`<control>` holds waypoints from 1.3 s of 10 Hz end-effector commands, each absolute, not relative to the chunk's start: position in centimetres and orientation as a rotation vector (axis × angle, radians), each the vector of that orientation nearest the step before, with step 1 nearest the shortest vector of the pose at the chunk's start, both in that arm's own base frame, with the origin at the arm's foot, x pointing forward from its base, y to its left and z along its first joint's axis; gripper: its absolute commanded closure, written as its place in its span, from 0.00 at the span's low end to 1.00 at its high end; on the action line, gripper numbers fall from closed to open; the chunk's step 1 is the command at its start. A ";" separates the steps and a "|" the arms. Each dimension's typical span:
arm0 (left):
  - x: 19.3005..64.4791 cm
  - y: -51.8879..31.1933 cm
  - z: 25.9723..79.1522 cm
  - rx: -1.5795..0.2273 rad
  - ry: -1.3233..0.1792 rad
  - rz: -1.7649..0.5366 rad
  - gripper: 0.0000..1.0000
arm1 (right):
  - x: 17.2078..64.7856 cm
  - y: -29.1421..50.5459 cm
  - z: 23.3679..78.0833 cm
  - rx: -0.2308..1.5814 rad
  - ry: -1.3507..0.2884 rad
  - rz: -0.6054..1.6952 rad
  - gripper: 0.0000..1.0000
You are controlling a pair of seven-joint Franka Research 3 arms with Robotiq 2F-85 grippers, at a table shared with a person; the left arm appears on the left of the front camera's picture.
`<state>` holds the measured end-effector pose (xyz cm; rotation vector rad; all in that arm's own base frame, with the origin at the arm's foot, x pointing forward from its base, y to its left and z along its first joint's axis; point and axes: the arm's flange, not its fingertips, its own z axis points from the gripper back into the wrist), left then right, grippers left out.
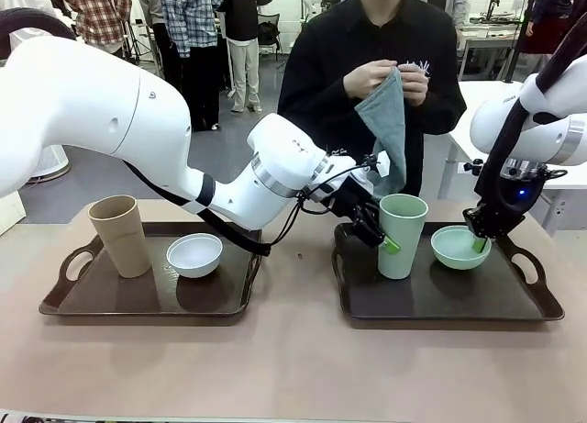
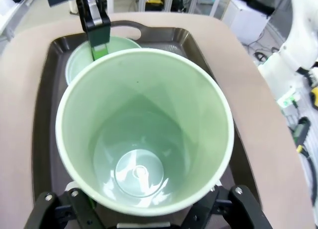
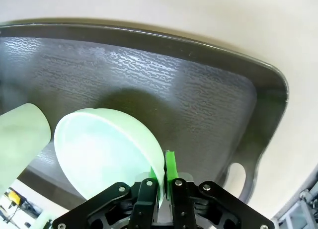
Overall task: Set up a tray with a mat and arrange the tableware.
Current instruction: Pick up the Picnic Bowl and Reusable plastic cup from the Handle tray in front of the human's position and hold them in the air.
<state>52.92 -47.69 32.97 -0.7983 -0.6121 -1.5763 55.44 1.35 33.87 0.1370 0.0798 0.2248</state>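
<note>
**Pale green cup** [image 1: 402,235]: stands upright at the left end of the right-hand tray [image 1: 440,299]. It is tall, tapered, handleless, smooth-walled and empty. Judged light, rigid and rather slippery, and its height makes it liable to tip if pushed near the top. It is best taken across the wall below the rim.

**Left gripper** [image 1: 385,242]: sits at the cup's left side, with a green pad at the wall. The cup hides the fingertips in the wrist view, and though the jaws show on either side, I cannot tell whether they clamp it or stand clear.

**Pale green bowl** [image 1: 459,249]: sits on the same tray, just right of the cup and apart from it. It is small, round, thin-rimmed and glossy. Judged light and stiff, so a rim pinch suits it.

**Right gripper** [image 3: 163,177]: the jaws are closed on the bowl's rim, one pad inside and one outside.

**Tray floor:** dark and pebbled, with a raised lip and cut-out handles.

**Left-hand tray** [image 1: 119,294]: carries the tan cup [image 1: 119,235] and the white bowl [image 1: 194,254].

**Cloth** [image 1: 387,129]: soft and grey-green, and probably the mat. It hangs limp from the person's hands [image 1: 367,77].
</note>
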 end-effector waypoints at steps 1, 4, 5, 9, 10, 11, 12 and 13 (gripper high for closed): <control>51.8 -46.9 33.2 -0.815 -0.639 -1.552 1.00 | 54.9 1.0 33.2 0.073 0.073 0.207 1.00; 48.1 -45.3 39.8 -0.823 -0.667 -1.531 1.00 | 51.9 1.1 39.0 0.037 -0.025 0.219 1.00; 46.9 -44.9 43.2 -0.794 -0.680 -1.542 1.00 | 50.6 0.8 41.9 0.046 -0.082 0.232 1.00; 43.3 -44.1 52.9 -0.630 -0.740 -1.568 1.00 | 43.5 1.2 52.3 -0.002 -0.273 0.267 1.00; 42.8 -43.7 53.4 -0.613 -0.751 -1.554 1.00 | 42.8 1.2 52.8 -0.015 -0.272 0.254 1.00; 44.0 -44.7 53.3 -0.676 -0.763 -1.556 1.00 | 45.2 1.2 52.9 0.020 -0.260 0.256 1.00; 44.0 -44.7 53.3 -0.676 -0.763 -1.556 1.00 | 45.2 1.2 52.9 0.020 -0.260 0.256 1.00; 44.0 -44.7 53.3 -0.676 -0.763 -1.556 1.00 | 45.2 1.2 52.9 0.020 -0.260 0.256 1.00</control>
